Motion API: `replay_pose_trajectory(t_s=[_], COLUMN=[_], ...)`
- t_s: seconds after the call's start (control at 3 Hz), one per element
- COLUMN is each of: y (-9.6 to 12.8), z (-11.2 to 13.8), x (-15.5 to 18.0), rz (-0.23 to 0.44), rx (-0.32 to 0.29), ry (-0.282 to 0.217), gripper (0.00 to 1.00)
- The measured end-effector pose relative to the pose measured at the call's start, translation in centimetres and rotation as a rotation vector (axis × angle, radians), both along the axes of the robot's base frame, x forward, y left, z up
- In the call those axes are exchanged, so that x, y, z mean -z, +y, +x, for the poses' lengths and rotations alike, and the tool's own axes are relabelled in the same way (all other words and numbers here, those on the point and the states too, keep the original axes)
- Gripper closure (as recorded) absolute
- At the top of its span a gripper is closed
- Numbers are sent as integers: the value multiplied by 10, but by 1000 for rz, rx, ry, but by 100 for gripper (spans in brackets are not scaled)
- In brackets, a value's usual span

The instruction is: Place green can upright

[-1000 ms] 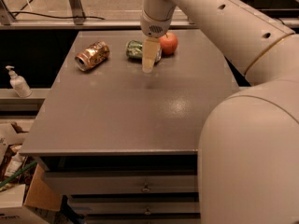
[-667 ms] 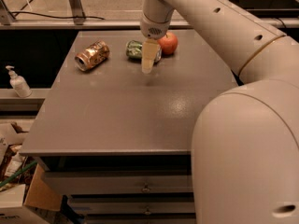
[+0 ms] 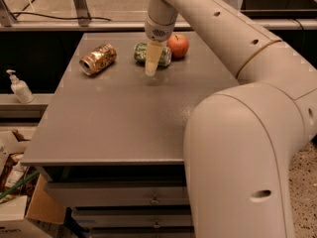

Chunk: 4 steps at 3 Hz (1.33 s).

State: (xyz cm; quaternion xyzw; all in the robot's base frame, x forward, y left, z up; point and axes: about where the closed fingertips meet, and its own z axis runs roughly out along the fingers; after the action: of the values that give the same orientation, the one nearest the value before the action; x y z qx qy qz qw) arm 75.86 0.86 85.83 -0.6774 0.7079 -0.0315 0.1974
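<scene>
Toward the far left corner of the surface [image 3: 124, 123], a copper can [image 3: 98, 59] is lying on its side, no part of this job. By the far edge the green can [image 3: 140, 52] is also lying on its side, needing to be stood up. The end effector [image 3: 150, 72] is hanging in front of it, probably lining up a grasp, though I cannot tell whether it is released or clenched, and an apple [image 3: 178, 45] is sitting just right of the can.

You see a matt grey table [image 3: 114, 118] with faint sheen. The pale, smooth plastic-looking gripper [image 3: 151, 69] hangs just before the shiny metal green can [image 3: 140, 52]. The copper can [image 3: 98, 59] is glossy and dented, the apple [image 3: 178, 45] waxy.
</scene>
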Motion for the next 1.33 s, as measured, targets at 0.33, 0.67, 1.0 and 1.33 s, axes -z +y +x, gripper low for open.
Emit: replay_pose_trajectory(t_s=[0.33, 0.67, 1.0, 1.33], y=[9, 17, 23, 27], z=[7, 9, 8, 6], x=[5, 11, 19, 25], rz=[-4, -13, -24, -38], rx=[8, 10, 11, 12], ry=[14, 29, 46, 58], gripper=[0, 0, 0, 17])
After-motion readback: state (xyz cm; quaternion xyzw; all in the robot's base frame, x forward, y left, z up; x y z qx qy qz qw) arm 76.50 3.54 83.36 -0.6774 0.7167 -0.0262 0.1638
